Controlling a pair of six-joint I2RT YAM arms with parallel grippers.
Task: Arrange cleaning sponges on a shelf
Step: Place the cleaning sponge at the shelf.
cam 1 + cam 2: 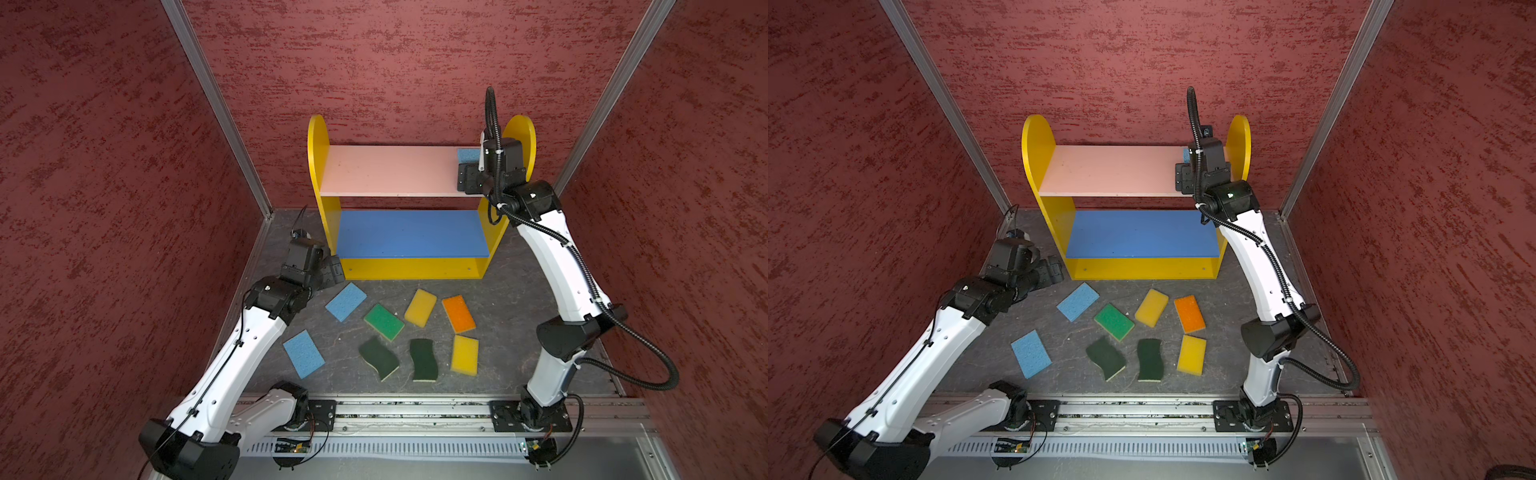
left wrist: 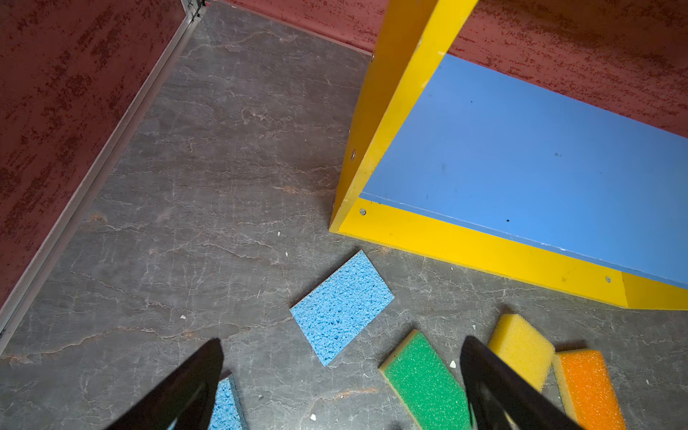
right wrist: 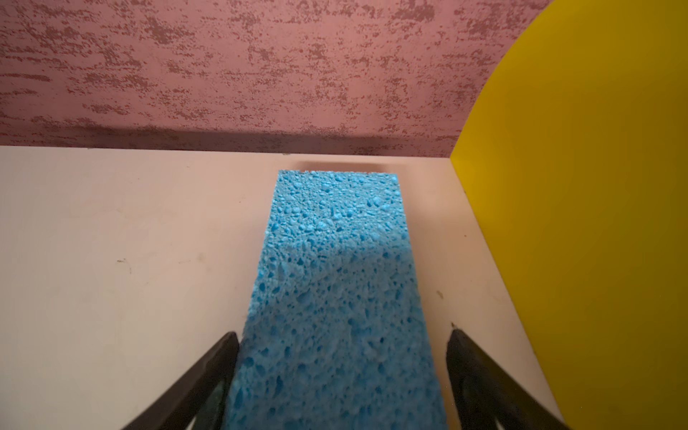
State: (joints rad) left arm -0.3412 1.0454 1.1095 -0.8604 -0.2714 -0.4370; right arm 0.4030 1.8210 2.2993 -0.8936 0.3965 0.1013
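Note:
The shelf [image 1: 395, 170] stands against the back wall. One light blue sponge [image 3: 335, 279] lies flat on its pink top board [image 3: 130, 242], close to the right yellow side panel [image 3: 577, 223]. My right gripper [image 3: 342, 335] is open astride that sponge, with a gap at one finger. On the floor in front lie two light blue sponges [image 1: 346, 301] [image 1: 304, 353], a bright green one [image 1: 384, 322], two yellow ones [image 1: 420, 307] [image 1: 464, 354], an orange-topped one [image 1: 459, 313] and two dark green wavy ones [image 1: 378, 358] [image 1: 424, 360]. My left gripper [image 2: 342, 340] hangs open and empty by the shelf's front left corner.
Red textured walls close in the back and both sides. A metal rail [image 1: 415, 411] with both arm bases runs along the front. The blue middle board [image 1: 411, 232] and the yellow bottom board [image 1: 411, 268] carry nothing. White crumbs dot the grey floor [image 2: 186, 186].

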